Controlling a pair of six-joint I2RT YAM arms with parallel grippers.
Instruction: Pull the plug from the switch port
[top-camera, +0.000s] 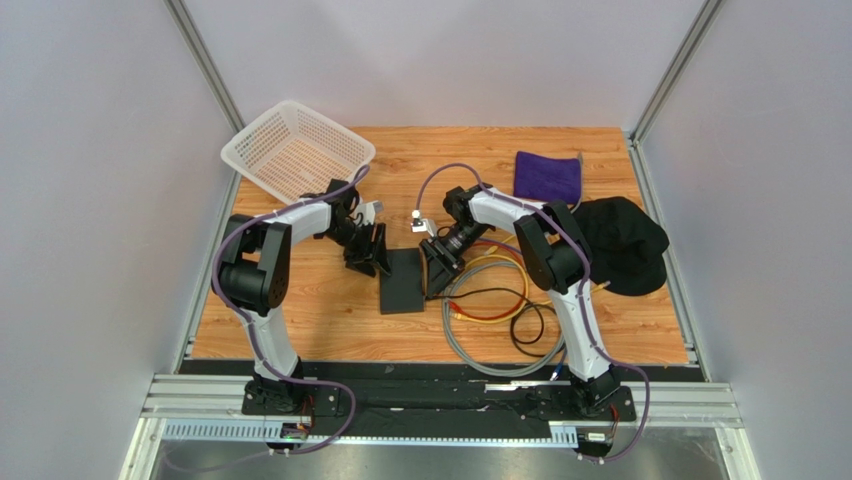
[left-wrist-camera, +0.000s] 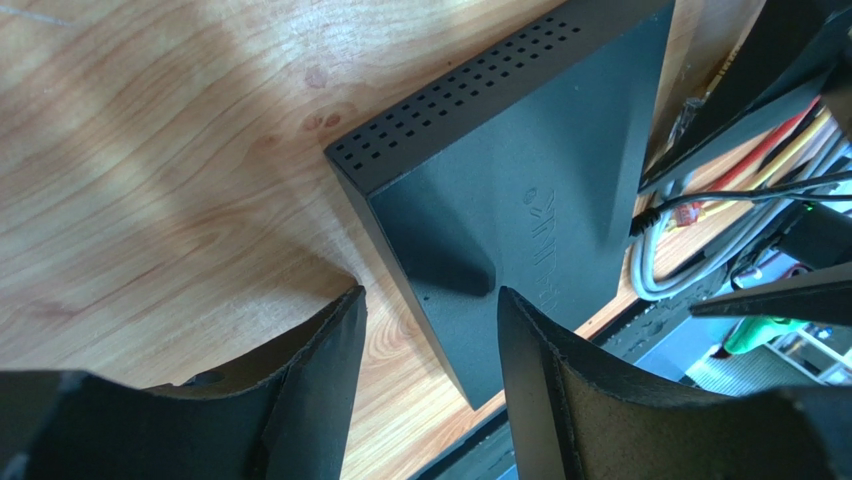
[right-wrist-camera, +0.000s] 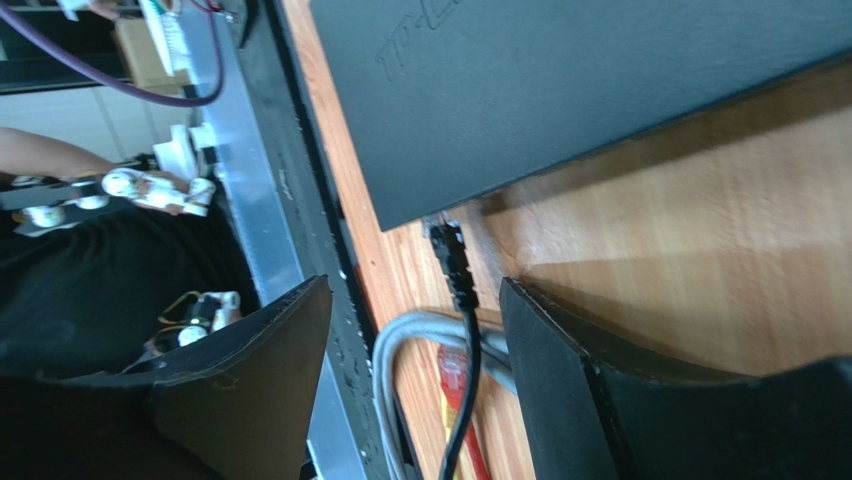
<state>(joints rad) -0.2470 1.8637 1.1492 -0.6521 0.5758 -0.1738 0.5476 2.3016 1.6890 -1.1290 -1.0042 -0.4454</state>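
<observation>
The switch (top-camera: 404, 281) is a flat matte-black box lying in the middle of the table. My left gripper (top-camera: 368, 258) is open at the switch's left edge. In the left wrist view its fingers straddle that long edge (left-wrist-camera: 425, 300), one over the wood and one over the switch top (left-wrist-camera: 510, 170). My right gripper (top-camera: 438, 264) is open at the switch's right side. In the right wrist view a black plug (right-wrist-camera: 452, 258) meets the switch's edge (right-wrist-camera: 600, 90) near a corner. Its black cable runs down between my open fingers (right-wrist-camera: 415, 300), touching neither.
Grey (top-camera: 478, 352), yellow, red and black cables coil on the wood right of the switch. A red plug (right-wrist-camera: 455, 375) lies loose among them. A white basket (top-camera: 297, 150) stands back left, a purple cloth (top-camera: 548, 176) back right, a black cap (top-camera: 620, 243) at the right.
</observation>
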